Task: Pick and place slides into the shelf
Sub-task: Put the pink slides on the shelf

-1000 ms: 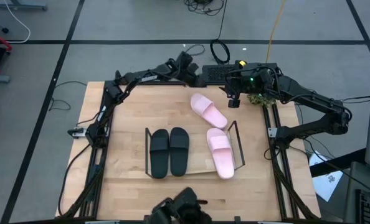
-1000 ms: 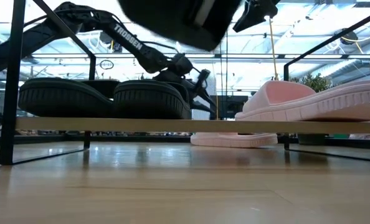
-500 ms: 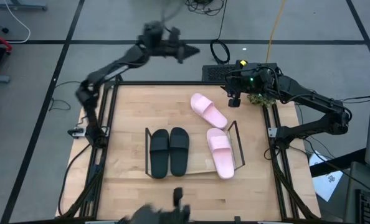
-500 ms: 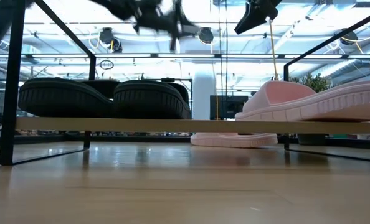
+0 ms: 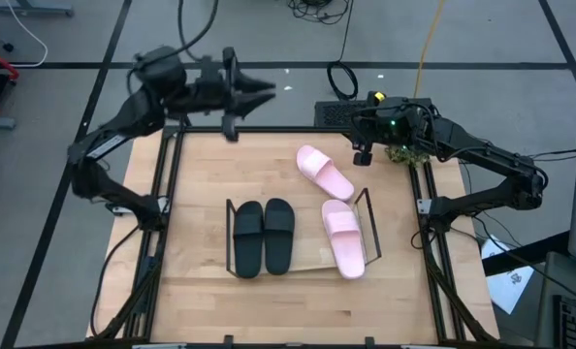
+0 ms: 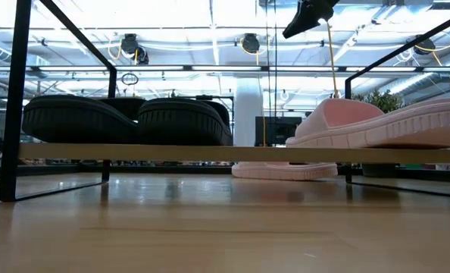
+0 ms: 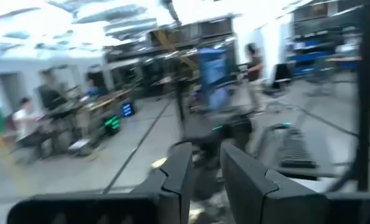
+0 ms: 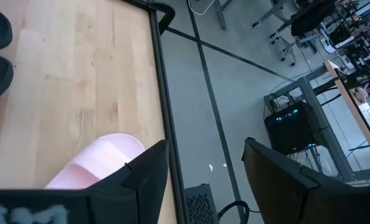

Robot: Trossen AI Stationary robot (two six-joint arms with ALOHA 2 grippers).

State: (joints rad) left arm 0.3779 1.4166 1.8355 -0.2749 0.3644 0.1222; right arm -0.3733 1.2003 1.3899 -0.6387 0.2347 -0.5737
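Note:
Two black slides [image 5: 263, 237] lie side by side on the left part of the clear shelf [image 5: 307, 264] with dark wire end frames; their soles [image 6: 126, 120] rest on its board. One pink slide [image 5: 344, 238] lies on the shelf's right part. The other pink slide [image 5: 324, 173] lies flat on the table behind the shelf. My left gripper [image 5: 261, 89] is high above the table's far edge, level, narrowly open and empty [image 7: 203, 180]. My right gripper [image 5: 363, 155] hangs open above the far right, just beyond the loose pink slide [image 8: 98, 163].
A dark frame rail [image 8: 163, 81] edges the wooden table [image 5: 201, 174]. A black box [image 5: 335, 114] and coiled cable [image 5: 342, 79] lie on the floor beyond the far edge. People and desks show in the room behind. Bare wood lies left of and in front of the shelf.
My left arm has swung up from low over the table's far edge to high above it, drifting toward the left edge and rolling its wrist; it has left the low view upward. The slides, the shelf and my right gripper have stayed put.

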